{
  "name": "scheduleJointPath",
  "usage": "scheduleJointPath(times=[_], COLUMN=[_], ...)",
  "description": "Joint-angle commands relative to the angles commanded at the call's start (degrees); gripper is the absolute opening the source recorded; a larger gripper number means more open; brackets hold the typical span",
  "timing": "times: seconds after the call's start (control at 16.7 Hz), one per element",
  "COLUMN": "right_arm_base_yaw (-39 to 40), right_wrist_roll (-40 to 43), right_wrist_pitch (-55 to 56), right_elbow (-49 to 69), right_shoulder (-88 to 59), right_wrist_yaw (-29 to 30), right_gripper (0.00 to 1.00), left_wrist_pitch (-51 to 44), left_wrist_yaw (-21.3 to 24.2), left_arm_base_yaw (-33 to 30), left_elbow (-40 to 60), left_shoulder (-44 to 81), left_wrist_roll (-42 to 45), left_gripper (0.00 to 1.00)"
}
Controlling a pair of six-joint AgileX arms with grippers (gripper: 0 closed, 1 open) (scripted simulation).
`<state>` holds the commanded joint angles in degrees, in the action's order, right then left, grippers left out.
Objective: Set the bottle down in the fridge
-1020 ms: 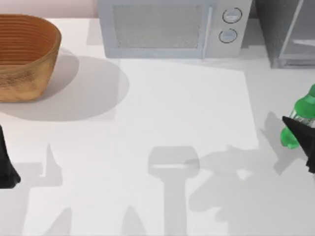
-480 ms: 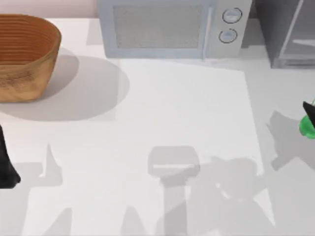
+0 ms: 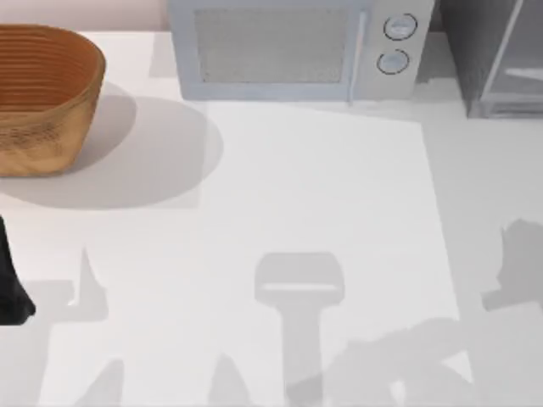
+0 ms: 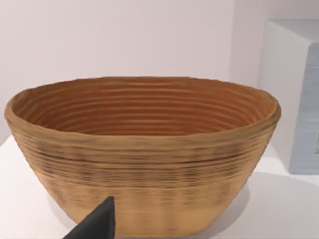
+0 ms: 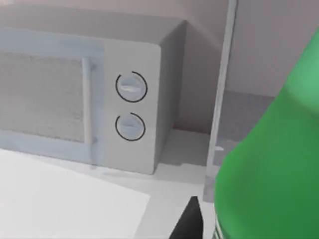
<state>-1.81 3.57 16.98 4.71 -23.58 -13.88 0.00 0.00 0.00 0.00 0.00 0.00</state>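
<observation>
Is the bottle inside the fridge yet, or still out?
Still out. In the right wrist view the bottle fills the near foreground, with the fridge frame farther off beside the microwave.

The top view looks down at an angle on the surface (image 3: 322, 186). The left wrist view sits close to the basket (image 4: 144, 154), at ten o'clock from above. The right wrist view faces the microwave (image 5: 89, 94), at twelve o'clock from above.

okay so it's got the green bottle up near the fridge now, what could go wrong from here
The bottle sits close beside the fridge frame edge in the right wrist view, so it could clip that edge going in. The microwave stands right next to the fridge, leaving little room to swing. The left hand idles by the basket.
</observation>
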Motion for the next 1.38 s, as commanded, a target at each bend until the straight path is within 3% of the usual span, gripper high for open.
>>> scheduleJointPath(times=[0.24, 0.48, 1.02, 1.38], right_arm_base_yaw=[1.1, 1.8, 1.4, -1.9], right_wrist_roll=[-2.3, -3.5, -3.6, -3.6], right_wrist_pitch=[-11.1, -16.8, -14.0, 1.0], right_elbow=[-3.1, -4.7, -2.1, 10.9], right_shoulder=[16.3, 23.3, 19.7, -3.8], right_wrist_yaw=[9.1, 13.7, 12.8, 8.9], right_gripper=[0.01, 0.01, 0.01, 0.01], left_wrist_pitch=[0.0, 0.0, 0.0, 0.0], left_wrist_yaw=[0.0, 0.0, 0.0, 0.0], left_arm_base_yaw=[0.0, 0.0, 0.0, 0.0], left_elbow=[0.0, 0.0, 0.0, 0.0], left_shoulder=[0.0, 0.0, 0.0, 0.0], left_wrist_roll=[0.0, 0.0, 0.0, 0.0], left_gripper=[1.0, 1.0, 1.0, 1.0])
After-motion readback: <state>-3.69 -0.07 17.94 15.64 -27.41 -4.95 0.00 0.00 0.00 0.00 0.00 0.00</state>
